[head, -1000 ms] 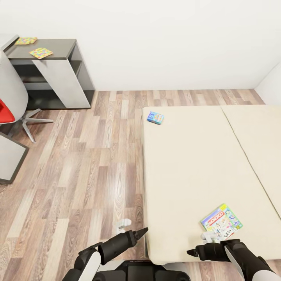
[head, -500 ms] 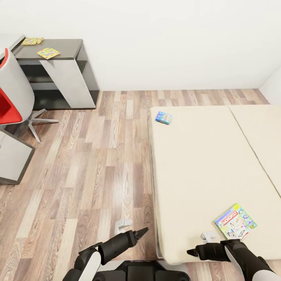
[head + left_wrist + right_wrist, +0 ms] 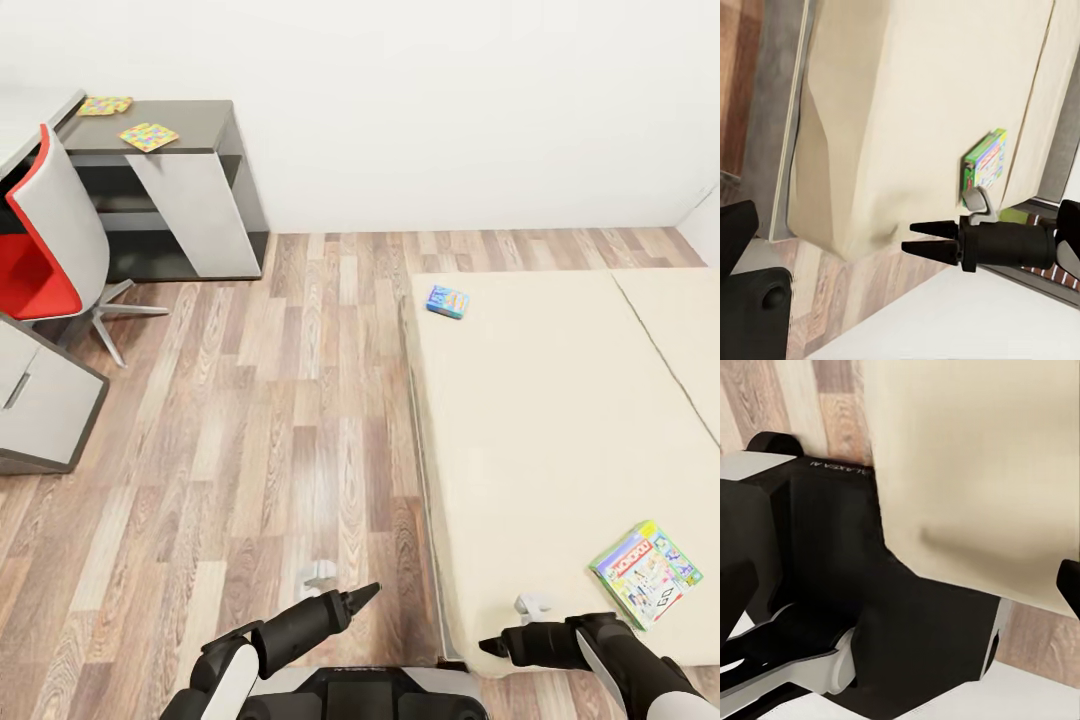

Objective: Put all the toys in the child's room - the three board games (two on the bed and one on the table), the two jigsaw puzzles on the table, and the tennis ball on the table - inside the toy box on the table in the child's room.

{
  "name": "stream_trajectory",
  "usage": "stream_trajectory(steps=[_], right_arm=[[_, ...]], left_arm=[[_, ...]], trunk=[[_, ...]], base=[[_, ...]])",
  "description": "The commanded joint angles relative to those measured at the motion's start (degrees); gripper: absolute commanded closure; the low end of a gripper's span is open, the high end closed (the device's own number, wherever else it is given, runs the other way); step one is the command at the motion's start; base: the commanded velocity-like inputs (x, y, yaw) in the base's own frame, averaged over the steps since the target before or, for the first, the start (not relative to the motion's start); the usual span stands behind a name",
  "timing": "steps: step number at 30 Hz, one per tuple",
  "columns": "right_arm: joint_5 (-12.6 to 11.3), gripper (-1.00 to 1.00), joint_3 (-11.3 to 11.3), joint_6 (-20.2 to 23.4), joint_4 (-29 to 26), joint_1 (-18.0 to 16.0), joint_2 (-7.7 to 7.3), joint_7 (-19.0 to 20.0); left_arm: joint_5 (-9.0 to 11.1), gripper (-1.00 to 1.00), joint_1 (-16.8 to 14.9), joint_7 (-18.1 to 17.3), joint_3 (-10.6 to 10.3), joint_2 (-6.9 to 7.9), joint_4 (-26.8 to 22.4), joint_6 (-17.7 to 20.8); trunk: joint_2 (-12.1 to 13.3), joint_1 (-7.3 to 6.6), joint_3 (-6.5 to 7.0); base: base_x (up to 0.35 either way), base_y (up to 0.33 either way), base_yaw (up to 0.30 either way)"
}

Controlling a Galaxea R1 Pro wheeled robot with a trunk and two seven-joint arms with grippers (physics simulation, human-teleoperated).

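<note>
Nearest, both arms are tucked low in front of the base. The left gripper [image 3: 368, 592] hangs over the wood floor [image 3: 250, 420], its fingers wide apart and holding nothing. The right gripper [image 3: 487, 647] sits at the near edge of the bed [image 3: 540, 420]; the right wrist view shows its fingers [image 3: 932, 227] spread open, a clear gap between them, empty.

The Monopoly game [image 3: 646, 572] lies flat on the mattress just beyond the right arm, near the bed's foot edge. Farther up the bed, close to its floor-side edge, lies the small blue game [image 3: 448, 301].

Judging by this, the step in hand is moving the base left, away from the Monopoly game. It would go best with the base squared to the bed.

The floor left of the bed is open room. Beyond stand a red chair [image 3: 45, 260] and the dark surface [image 3: 190, 125] carrying two puzzles [image 3: 148, 136].
</note>
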Motion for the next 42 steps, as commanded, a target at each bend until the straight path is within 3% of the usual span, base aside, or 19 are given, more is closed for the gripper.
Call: stream_trajectory(steps=[1, 25, 42], right_arm=[[0.1, -1.0, 0.2, 0.3, -0.1, 0.0, -0.07, 0.2], [0.0, -1.0, 0.1, 0.0, -1.2, 0.0, -0.26, 0.2], [-0.3, -1.0, -1.0, 1.6, -13.3, -0.1, -1.15, -0.2]], left_arm=[[0.4, -1.0, 0.0, 0.0, 0.0, -0.01, 0.0, 0.4], [0.5, -1.0, 0.0, 0.0, 0.0, 0.03, 0.0, 0.4], [0.5, -1.0, -0.9, 0.8, 0.0, -0.04, -0.6, 0.9]], trunk=[[0.0, 0.01, -0.04], [0.0, 0.01, -0.04], [0.0, 0.01, -0.04]], base=[[0.0, 0.286, 0.0], [0.0, 0.281, 0.0], [0.0, 0.073, 0.0]])
